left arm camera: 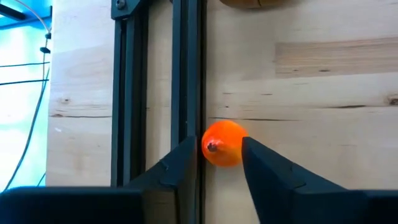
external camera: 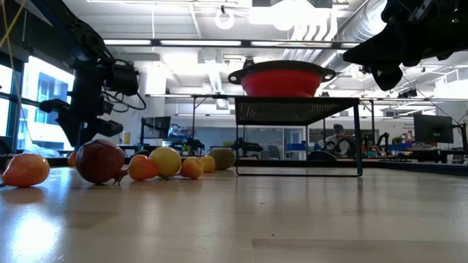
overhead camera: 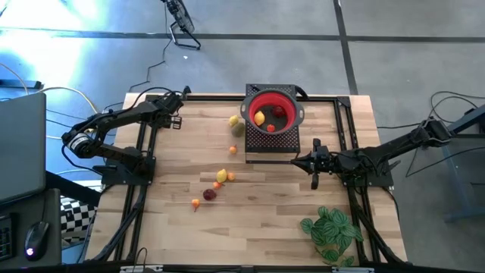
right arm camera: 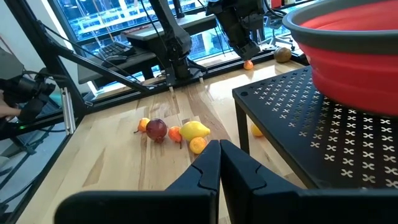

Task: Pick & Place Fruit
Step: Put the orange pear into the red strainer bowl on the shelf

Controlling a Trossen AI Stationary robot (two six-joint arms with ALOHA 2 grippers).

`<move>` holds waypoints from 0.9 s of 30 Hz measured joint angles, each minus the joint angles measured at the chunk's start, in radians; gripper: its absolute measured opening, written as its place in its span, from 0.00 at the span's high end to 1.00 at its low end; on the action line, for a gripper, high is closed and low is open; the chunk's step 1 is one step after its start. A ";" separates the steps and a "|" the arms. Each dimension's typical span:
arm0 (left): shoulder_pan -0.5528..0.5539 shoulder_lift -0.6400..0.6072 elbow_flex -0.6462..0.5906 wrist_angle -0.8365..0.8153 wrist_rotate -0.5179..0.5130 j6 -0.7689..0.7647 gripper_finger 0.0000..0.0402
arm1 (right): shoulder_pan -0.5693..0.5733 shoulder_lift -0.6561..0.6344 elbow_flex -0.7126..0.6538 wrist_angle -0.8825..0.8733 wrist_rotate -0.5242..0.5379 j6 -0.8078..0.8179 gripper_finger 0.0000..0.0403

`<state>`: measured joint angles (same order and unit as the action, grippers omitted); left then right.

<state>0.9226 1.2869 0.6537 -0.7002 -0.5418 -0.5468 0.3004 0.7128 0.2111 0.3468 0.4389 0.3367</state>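
Reaching with the left gripper at the upper left of the table in the high view, hard against the dark frame rail. Straddling one small orange fruit there, fingers standing apart, one close on each side of it; not showing whether either is touching it yet. Sitting on the wood just beside the rail, that fruit, dead centre between the fingertips and low in the left wrist view, stem end turned toward the camera. Being roundish, offering no long axis to line up with. Judging from this, calling only for a squeeze and a lift, with the rail crowding one finger.

Waiting with the right gripper at centre right of the high view, fingers pressed together, holding nothing, just below the black perforated stand. Being far nearer to this fruit with the left arm than with the right.

Counting, in the high view: three fruits lying inside the red bowl on the stand at top centre, one yellow, one dark red, one orange-red. Counting about nine on the table:
- the one between the fingers
- a yellow and a brownish-green pair left of the stand
- a lone orange below them
- a cluster of five at centre: one yellow, one dark red, three orange
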 joint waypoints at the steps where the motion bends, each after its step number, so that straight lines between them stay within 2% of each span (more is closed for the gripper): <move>1: 0.000 0.000 0.000 0.000 0.001 0.000 0.73 | 0.000 0.000 0.000 0.000 0.000 0.000 1.00; 12: 0.000 0.000 0.000 -0.001 0.001 -0.001 0.92 | 0.000 0.000 0.000 0.000 0.000 0.000 1.00; 20: 0.000 0.000 0.000 -0.001 0.000 -0.002 0.99 | 0.000 0.000 0.000 0.000 0.000 0.000 1.00; 27: 0.000 0.000 0.000 -0.001 0.000 0.001 1.00 | 0.000 0.000 0.000 0.000 0.000 0.000 1.00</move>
<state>0.9226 1.2869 0.6533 -0.7013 -0.5415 -0.5454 0.3004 0.7128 0.2111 0.3470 0.4389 0.3367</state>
